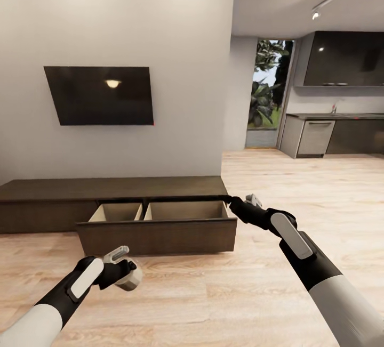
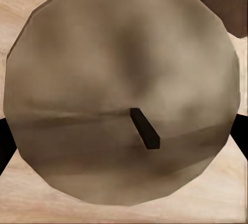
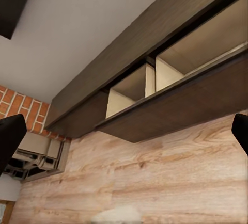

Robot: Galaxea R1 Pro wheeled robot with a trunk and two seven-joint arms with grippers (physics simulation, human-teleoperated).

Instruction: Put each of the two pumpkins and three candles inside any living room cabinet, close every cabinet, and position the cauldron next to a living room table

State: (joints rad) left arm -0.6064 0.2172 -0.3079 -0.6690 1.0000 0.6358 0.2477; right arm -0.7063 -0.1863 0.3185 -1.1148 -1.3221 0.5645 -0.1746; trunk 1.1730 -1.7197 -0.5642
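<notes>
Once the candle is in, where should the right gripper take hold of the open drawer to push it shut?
Probably no grip at all: the drawer front is a flat, handle-less panel. Bring the right gripper round from the drawer's right end to the room side and press flat on the front's middle, toward the wall. The left gripper holds the candle.

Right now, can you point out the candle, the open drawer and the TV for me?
candle (image 2: pixel 119 90): left wrist view, its flat top beside the wick.
open drawer (image 1: pixel 157 236): head view, its dark front panel.
TV (image 1: pixel 101 96): head view, middle of its screen.
</notes>
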